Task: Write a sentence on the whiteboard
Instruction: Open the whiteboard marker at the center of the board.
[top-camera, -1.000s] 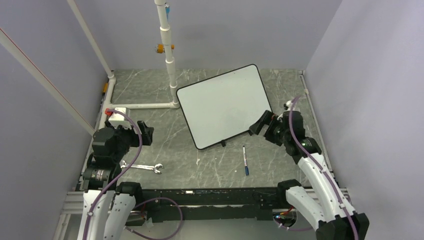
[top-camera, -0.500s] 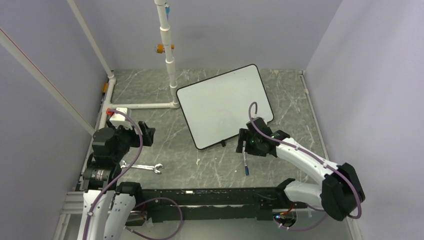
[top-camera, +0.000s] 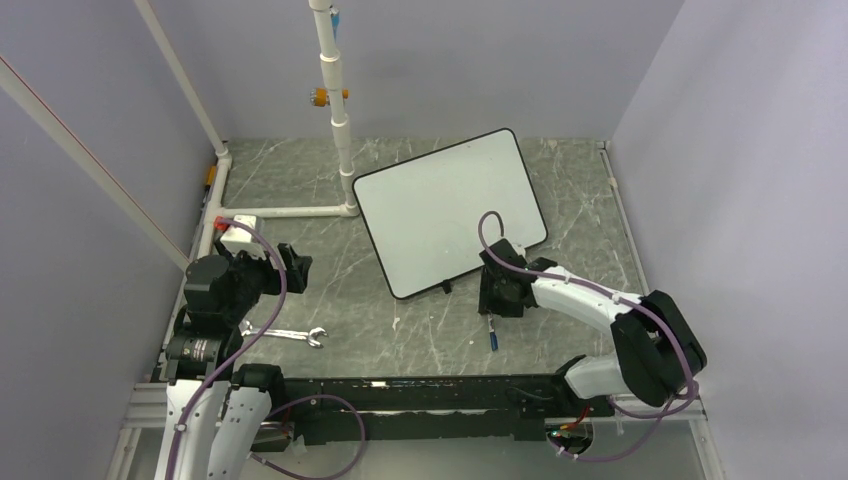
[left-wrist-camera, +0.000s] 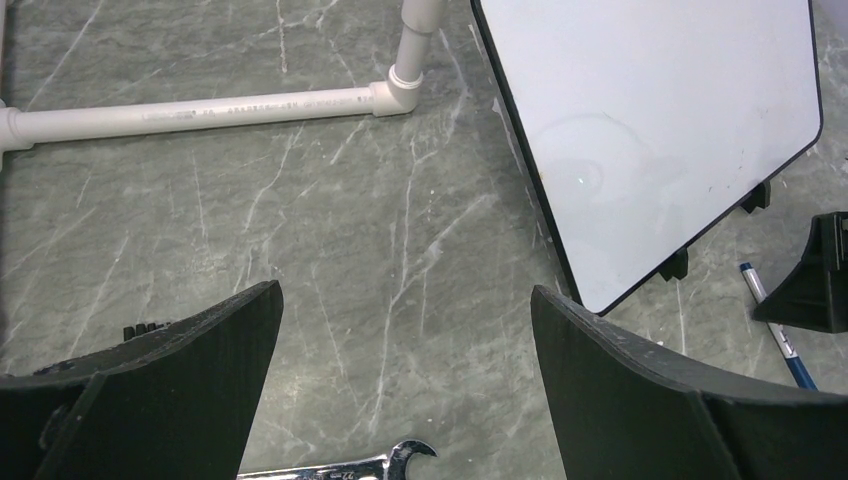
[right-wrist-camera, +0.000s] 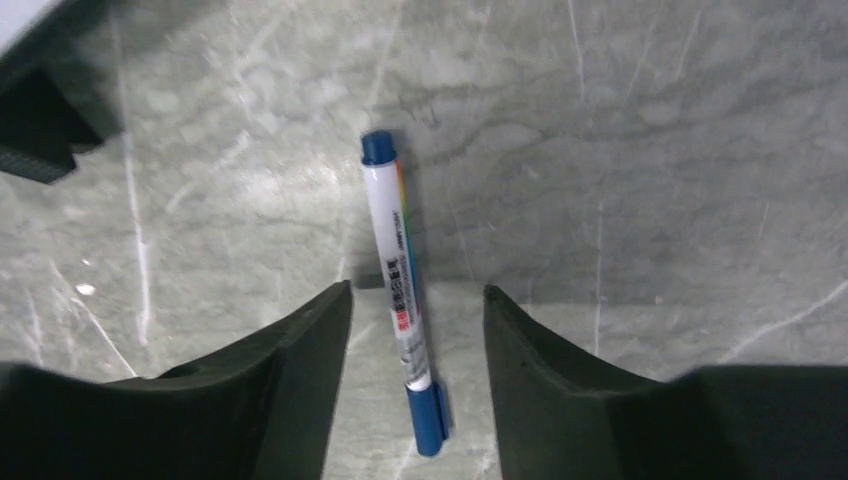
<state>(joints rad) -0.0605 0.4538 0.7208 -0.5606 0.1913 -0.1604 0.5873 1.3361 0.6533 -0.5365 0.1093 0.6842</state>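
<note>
Right end effector (right-wrist-camera: 417, 300) straddles marker (right-wrist-camera: 392, 240), jaws apart, likely for pickup; blank whiteboard (top-camera: 450, 210) at its 11 o'clock; left end effector (left-wrist-camera: 405, 292) wide.

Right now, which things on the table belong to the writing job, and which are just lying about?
For the job:
- whiteboard, blank
- blue-capped marker, lying flat on the table
- right claw, open, straddling the marker

Lying about:
- wrench
- white pipe frame
- left claw, open, holding nothing
</note>
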